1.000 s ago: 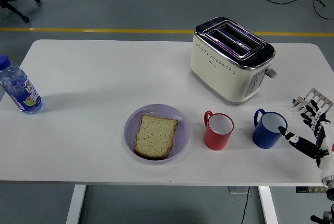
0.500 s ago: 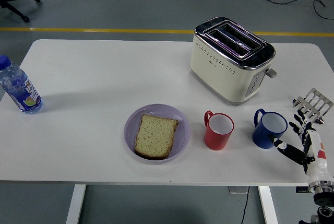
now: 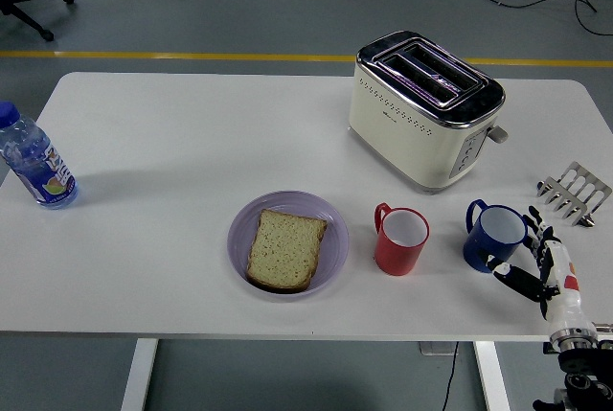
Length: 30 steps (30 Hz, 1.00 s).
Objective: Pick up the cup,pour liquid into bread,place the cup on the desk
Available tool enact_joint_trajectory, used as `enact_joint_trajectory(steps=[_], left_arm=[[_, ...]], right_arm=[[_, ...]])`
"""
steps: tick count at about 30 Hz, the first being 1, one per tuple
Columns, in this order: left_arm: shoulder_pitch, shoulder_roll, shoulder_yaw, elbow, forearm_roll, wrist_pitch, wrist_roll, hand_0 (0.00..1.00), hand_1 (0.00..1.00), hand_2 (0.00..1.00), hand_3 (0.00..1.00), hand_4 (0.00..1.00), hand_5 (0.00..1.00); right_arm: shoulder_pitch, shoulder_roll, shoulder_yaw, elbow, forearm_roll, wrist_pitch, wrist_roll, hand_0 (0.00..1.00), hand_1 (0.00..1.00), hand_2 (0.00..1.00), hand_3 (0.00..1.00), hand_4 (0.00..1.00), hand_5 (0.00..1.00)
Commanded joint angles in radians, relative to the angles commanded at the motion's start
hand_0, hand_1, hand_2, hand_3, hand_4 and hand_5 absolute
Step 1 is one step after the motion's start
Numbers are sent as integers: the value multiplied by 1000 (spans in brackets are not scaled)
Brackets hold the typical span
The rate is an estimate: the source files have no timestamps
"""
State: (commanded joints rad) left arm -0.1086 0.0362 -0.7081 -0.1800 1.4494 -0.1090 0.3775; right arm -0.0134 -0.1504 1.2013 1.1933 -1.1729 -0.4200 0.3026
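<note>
The bottle (image 3: pixel 34 168) label seems too blurred to read.

A blue cup (image 3: pixel 494 237) stands upright on the white table (image 3: pixel 172 143) near its front right, open mouth up, white inside, its handle turned toward the back left. Just to its left stands a red cup (image 3: pixel 400 240), also upright, white inside, with its handle at the upper left. Left of the red cup, a slice of bread (image 3: pixel 284 249) lies flat in a round lilac plate (image 3: pixel 330 224), its pale crumb facing up and a brown crust around the edge
</note>
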Motion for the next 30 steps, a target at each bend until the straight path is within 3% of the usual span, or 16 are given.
enact_joint_trajectory(steps=[2, 18, 30], left_arm=[[0, -1, 7, 0, -4, 0, 0, 344, 339, 427, 719, 548, 998], [-3, -3, 21, 0, -16, -2, 0, 342, 339, 426, 719, 544, 998], [-6, -4, 33, 0, -14, -2, -2, 342, 337, 426, 717, 539, 998]], right_arm=[[18, 6, -3, -25, -6, -19, 5, 944, 875, 950, 998, 998, 163], [92, 44, -51, -117, 2, -30, 15, 945, 869, 948, 998, 998, 156], [129, 51, -45, -163, 14, -49, 12, 934, 855, 942, 998, 998, 150]])
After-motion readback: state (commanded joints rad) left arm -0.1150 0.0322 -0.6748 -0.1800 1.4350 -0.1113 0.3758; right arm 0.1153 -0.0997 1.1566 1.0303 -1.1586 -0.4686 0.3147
